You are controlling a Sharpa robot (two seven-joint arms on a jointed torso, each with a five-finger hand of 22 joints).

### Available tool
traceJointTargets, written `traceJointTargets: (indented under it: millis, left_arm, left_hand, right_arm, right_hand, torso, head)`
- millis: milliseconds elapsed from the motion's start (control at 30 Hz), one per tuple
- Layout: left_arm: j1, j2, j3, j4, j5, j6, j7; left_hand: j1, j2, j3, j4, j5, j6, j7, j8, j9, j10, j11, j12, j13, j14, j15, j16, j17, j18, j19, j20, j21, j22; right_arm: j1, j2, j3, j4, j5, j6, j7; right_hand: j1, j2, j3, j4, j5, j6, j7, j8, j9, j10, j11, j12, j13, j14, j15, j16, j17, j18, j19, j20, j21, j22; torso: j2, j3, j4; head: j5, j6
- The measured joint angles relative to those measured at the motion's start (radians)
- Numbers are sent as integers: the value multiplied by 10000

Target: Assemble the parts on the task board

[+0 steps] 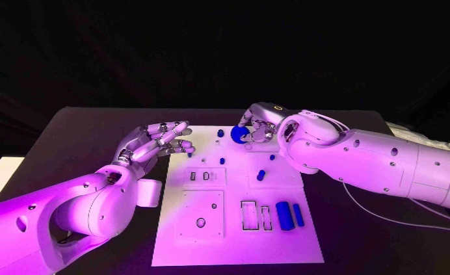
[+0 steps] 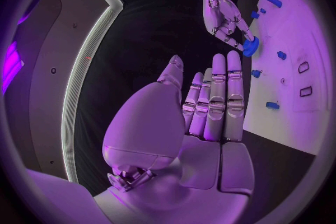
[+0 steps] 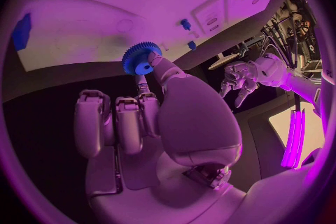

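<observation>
While blue gear (image 3: 139,59) is pinched by right robot hand (image 1: 260,125) at far edge of task board (image 1: 235,239), seating is judged step in hand. Gear to be kept level, bore lined over its post (post itself not made out), then lowered straight, no forcing; teeth to be eased into mesh if neighbour present. Left robot hand (image 1: 157,142) hovers at board's left edge, fingers apart, nothing held. Blue pegs (image 1: 289,215) lie near board's front right on worktop side.

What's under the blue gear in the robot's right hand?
The right hand holds the blue gear over the far end of the white board. It is held clear of the board, and the board's white surface lies beneath it.
</observation>
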Motion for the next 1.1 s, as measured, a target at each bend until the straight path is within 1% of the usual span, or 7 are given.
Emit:
traceJointTargets:
  millis: [200, 233, 333, 733, 900, 1000, 1100]
  left_arm:
    - [-1, 18, 0, 4, 1, 10, -6]
    - [-1, 22, 0, 4, 1, 12, -7]
    - [-1, 36, 0, 3, 1, 19, -10]
    - [0, 45, 0, -4, 1, 34, -26]
    - [1, 47, 0, -4, 1, 38, -30]
    - [1, 41, 0, -4, 1, 40, -34]
    - [1, 38, 0, -4, 1, 40, -37]
  left_hand:
    - [0, 0, 0, 0, 0, 0, 0, 0, 0, 0, 0, 0, 0, 0, 0, 0, 9, 0, 0, 0, 0, 0]
    - [0, 0, 0, 0, 0, 0, 0, 0, 0, 0, 0, 0, 0, 0, 0, 0, 9, 0, 0, 0, 0, 0]
    - [0, 0, 0, 0, 0, 0, 0, 0, 0, 0, 0, 0, 1, 0, 0, 0, 9, 0, 0, 0, 0, 0]
    - [0, 0, 0, 0, 0, 0, 0, 0, 0, 1, 0, 0, 1, 0, 0, 0, 7, 1, 0, 0, 0, 0]
    - [0, 0, 0, 0, 0, 0, 1, 0, 0, 1, 0, 0, 1, 0, 0, 0, 7, 0, 0, 0, 0, 0]
    - [0, 0, 0, 0, 0, 0, 0, 0, 0, 0, 0, 0, 2, 0, 0, 0, 6, 1, 0, 0, 0, 0]
    - [0, 0, 0, 0, 0, 1, 0, 0, 0, 0, 0, 0, 2, 0, 1, 0, 6, 1, 0, 0, 0, 0]
  right_arm:
    - [-4, 664, 0, -96, -140, -3, -17]
    - [-9, 776, 0, -154, -162, 6, -20]
    - [-54, 1093, -3, -396, -231, 45, -27]
    - [-287, 1716, -30, -932, -433, 296, -29]
    - [-296, 1799, -16, -1041, -545, 319, -19]
    - [-301, 1816, -15, -1126, -660, 284, -20]
    - [-315, 1821, -29, -1215, -779, 235, -54]
  right_hand:
    - [-185, 119, 0, 0, 41, 0, 0, -70, -1, 0, 0, -200, -1, 0, 0, 0, -1, 1, 0, 0, 0, -1]
    - [-241, 98, 0, 0, 41, 0, 0, -71, -224, 0, 1, -207, -1, 0, 0, 0, -1, 1, 0, 0, 0, 0]
    - [-390, 85, 0, 0, 41, 0, 0, -72, -215, -4, 3, -252, -1, 0, 1, 0, 5, 1, 0, 0, 0, -1]
    - [-491, 32, 26, 27, 42, 0, 0, -188, -214, -39, 39, -324, -3, -1, 1, -1, 6, 1, -1, 0, -1, -3]
    - [-671, -148, 248, 250, 39, -4, 4, -423, -211, -192, 192, -596, -4, -15, 39, -1, 6, 2, 36, 37, -1, -1]
    - [-806, -184, 301, 302, 38, -473, 172, -686, 204, -328, 325, -827, -4, 0, 153, -1, 5, 1, 16, 130, -1, 24]
    - [-877, -259, 263, 262, -33, -939, 279, -746, 238, -436, 432, -1034, -4, -1, 257, -1, 5, 1, 32, 217, 11, 43]
  torso:
    - [2, -6, 9]
    - [2, -7, 13]
    - [3, -6, 22]
    - [12, 6, 0]
    - [12, 9, -5]
    - [12, 12, -12]
    - [12, 11, -19]
  head:
    - [2, 0]
    - [2, -4]
    - [23, -26]
    - [108, -79]
    - [112, -95]
    - [104, -101]
    - [95, -98]
